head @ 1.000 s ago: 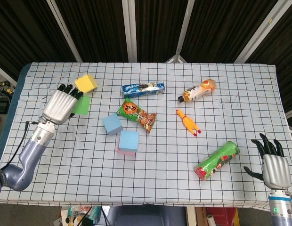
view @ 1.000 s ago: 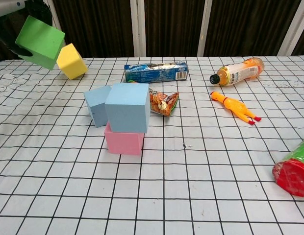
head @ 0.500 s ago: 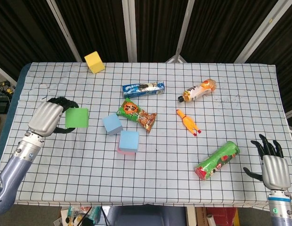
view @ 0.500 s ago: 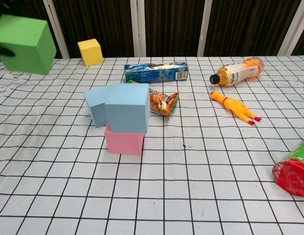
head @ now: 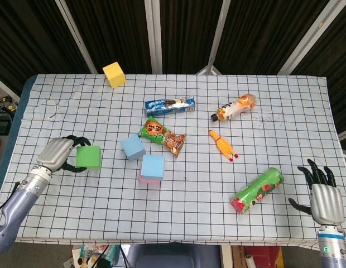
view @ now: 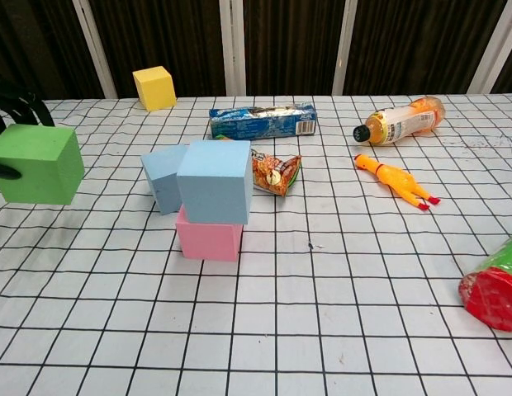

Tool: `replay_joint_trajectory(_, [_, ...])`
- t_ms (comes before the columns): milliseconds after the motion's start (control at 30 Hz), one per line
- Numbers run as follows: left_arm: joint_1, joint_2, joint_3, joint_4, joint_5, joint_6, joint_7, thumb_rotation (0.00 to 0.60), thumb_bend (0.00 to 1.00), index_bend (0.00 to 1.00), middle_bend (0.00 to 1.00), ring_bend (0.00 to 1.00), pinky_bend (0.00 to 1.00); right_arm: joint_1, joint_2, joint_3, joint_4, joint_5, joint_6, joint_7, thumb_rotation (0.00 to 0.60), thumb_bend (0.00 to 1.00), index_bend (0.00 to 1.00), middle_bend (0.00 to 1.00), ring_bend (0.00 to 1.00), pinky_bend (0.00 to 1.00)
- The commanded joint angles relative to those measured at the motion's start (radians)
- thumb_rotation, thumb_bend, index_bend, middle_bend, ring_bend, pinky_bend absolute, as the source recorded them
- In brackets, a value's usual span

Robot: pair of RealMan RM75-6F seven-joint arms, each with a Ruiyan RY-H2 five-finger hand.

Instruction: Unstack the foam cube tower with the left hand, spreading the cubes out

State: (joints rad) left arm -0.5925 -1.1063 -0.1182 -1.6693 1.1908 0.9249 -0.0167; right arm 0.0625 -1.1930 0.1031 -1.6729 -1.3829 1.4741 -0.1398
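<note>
My left hand [head: 57,154] grips a green foam cube [head: 88,158] at the table's left side; in the chest view the green cube [view: 36,163] hangs near the left edge with dark fingers [view: 16,106] behind it. A blue cube [head: 153,165] sits on a pink cube [view: 208,236] near the middle. A paler blue cube [head: 133,147] stands just behind and to the left of them, seeming to touch them. A yellow cube [head: 114,74] rests at the far edge. My right hand [head: 324,196] hovers open over the front right corner.
A snack packet [head: 162,137], a blue biscuit pack [head: 169,104], an orange drink bottle [head: 235,107], a rubber chicken toy [head: 222,144] and a green can [head: 256,190] lie across the middle and right of the checked tablecloth [head: 95,206].
The left hand has carried the green cube from the far left toward the near left and lower. The yellow cube went to the far edge and stopped there.
</note>
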Motion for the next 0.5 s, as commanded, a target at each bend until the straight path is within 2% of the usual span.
replay_joint_trajectory(33, [-0.022, -0.021, 0.000, 0.015, -0.044, -0.039, 0.037, 0.600, 0.18, 0.29, 0.39, 0.23, 0.32, -0.001, -0.001, 0.001, 0.000, 0.000, 0.001, 0.002, 0.600, 0.00, 0.24, 0.09, 0.18, 0.07])
replay_joint_trajectory(167, [-0.049, -0.036, 0.000, 0.016, -0.103, -0.083, 0.083, 0.600, 0.13, 0.24, 0.29, 0.15, 0.28, -0.001, 0.003, 0.002, -0.003, -0.001, 0.001, 0.011, 0.600, 0.00, 0.24, 0.09, 0.18, 0.07])
replay_joint_trajectory(300, [-0.081, -0.025, 0.016, 0.001, -0.151, -0.148, 0.130, 0.600, 0.04, 0.10, 0.04, 0.01, 0.21, -0.002, 0.004, 0.005, -0.003, 0.003, 0.004, 0.015, 0.600, 0.00, 0.24, 0.09, 0.19, 0.07])
replay_joint_trajectory(367, [-0.098, -0.006, 0.020, -0.020, -0.175, -0.181, 0.145, 0.600, 0.01, 0.06, 0.00, 0.00, 0.18, -0.002, 0.004, 0.006, -0.002, 0.004, 0.005, 0.016, 0.600, 0.00, 0.24, 0.09, 0.19, 0.07])
replay_joint_trajectory(500, [-0.118, 0.048, 0.001, -0.082, -0.186, -0.202, 0.132, 0.600, 0.00, 0.05, 0.00, 0.00, 0.18, -0.002, 0.003, 0.007, -0.002, 0.003, 0.006, 0.016, 0.600, 0.00, 0.24, 0.09, 0.19, 0.07])
